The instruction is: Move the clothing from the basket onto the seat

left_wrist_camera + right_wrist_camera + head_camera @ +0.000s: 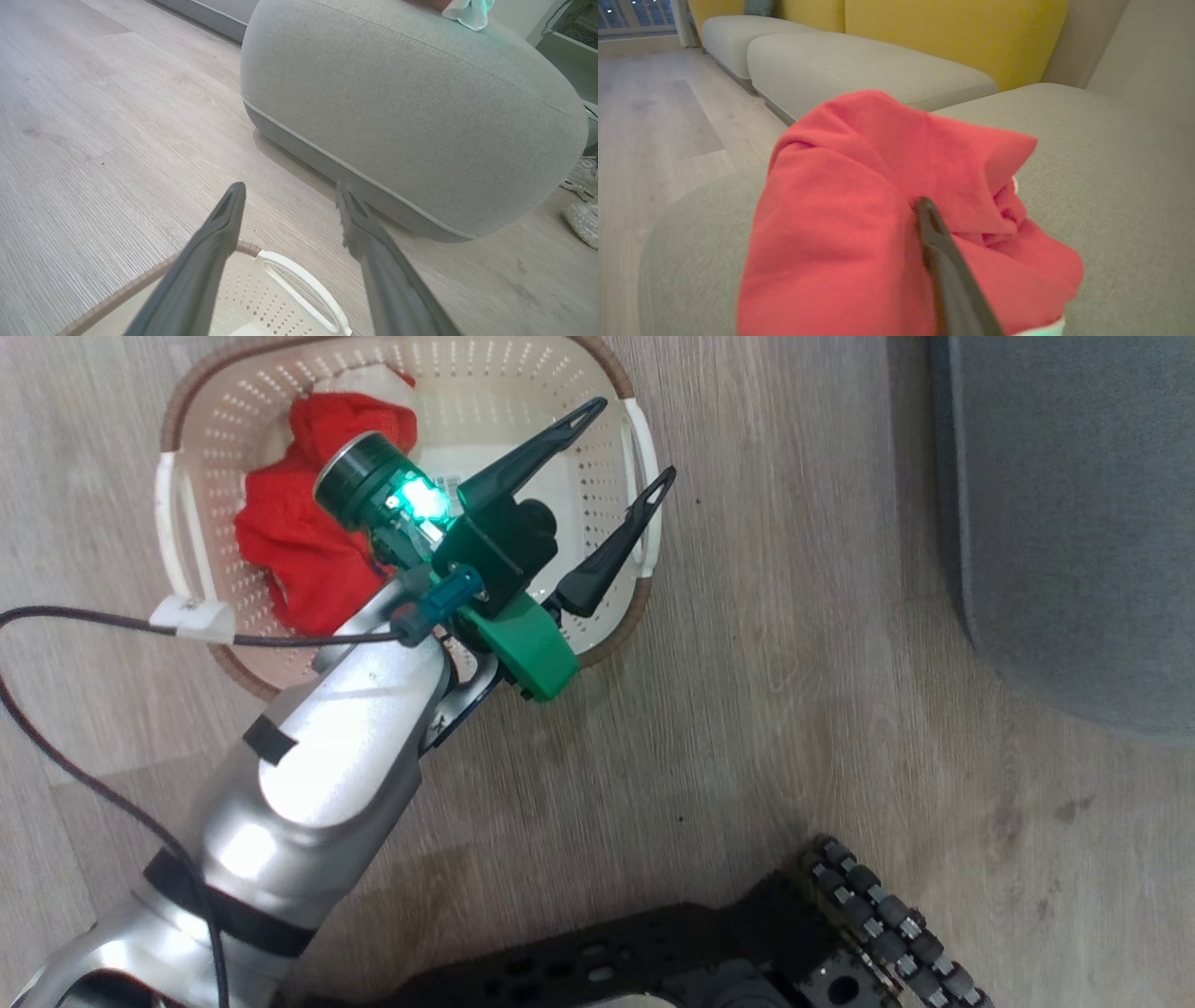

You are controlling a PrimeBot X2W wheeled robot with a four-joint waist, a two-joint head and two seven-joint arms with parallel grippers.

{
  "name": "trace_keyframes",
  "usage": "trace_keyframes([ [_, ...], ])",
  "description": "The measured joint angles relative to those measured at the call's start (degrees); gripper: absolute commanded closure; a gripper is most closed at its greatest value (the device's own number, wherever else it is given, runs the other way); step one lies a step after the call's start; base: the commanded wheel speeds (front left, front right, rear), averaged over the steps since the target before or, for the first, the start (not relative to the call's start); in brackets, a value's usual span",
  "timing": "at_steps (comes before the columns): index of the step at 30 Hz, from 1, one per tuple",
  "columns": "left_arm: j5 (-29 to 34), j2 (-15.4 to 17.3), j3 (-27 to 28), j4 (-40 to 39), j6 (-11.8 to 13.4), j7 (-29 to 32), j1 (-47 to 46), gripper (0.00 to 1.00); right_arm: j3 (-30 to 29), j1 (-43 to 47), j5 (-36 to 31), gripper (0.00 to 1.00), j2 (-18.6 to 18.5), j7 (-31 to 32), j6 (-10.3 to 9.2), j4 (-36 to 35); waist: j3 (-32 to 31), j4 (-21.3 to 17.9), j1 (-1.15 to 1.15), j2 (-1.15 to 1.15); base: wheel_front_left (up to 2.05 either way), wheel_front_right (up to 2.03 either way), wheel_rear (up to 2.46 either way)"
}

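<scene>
Nearest me, the left gripper (633, 439) hangs over the basket (504, 373), jaws spread wide, nothing btwn them; the left wrist cam has the same fingers apart above the white handle (299, 280). Under it, a heap of red clothing (299, 551) w/ a bit of white cloth (373, 378) lies in the basket's left half, so that lot is not yet moved. The sticker (451, 483) on the basket's bottom is mostly behind the gripper; can't read it, and no brand or other text is legible anywhere. Further out, the seat (1074, 523) sits well apart from the basket across the floor (794, 709). Up on the seat, the right gripper (901, 207) is buried in a red garment (840, 210): one dark finger visible, other hidden by fabric, so I can't tell if the jaws grip or let go. The garment rests on the seat, so I'd judge 1 pc delivered or nearly; the heap is left, approx partway. Next prob. calls for the left arm to go down for it.
</scene>
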Motion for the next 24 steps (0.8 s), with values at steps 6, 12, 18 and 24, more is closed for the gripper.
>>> trace_keyframes([
  [6, 0.0, -0.7, 1.3, 0.0, 0.0, 0.0, 0.1, 0.00, 5.8, 9.8, 2.7, 0.00, 4.2, 0.0, 0.00, -4.9, -3.4, -0.3, -0.01, 0.00, 0.00, 0.00, 0.00],
  [12, -0.1, -2.5, 3.0, 0.6, 0.0, 0.0, 2.1, 0.00, 10.1, 19.0, 6.2, 0.00, 4.9, 0.0, 0.00, -9.7, -8.3, -0.4, -0.01, 0.00, 0.00, 0.00, 0.00],
  [18, -0.1, -3.3, 5.7, 1.6, 0.0, 0.0, 5.6, 0.00, 13.6, 25.5, 8.7, 0.00, 5.1, 0.0, 0.00, -13.8, -13.0, 0.2, -0.01, 0.00, 0.00, 0.00, 0.00],
  [24, -0.5, -4.4, 10.9, 3.0, 0.0, 0.0, 10.9, 0.00, 19.1, 32.1, 13.1, 0.00, 6.4, 0.0, 0.00, -17.0, -19.2, 1.7, -0.01, 0.00, 0.00, 0.00, 0.00],
])
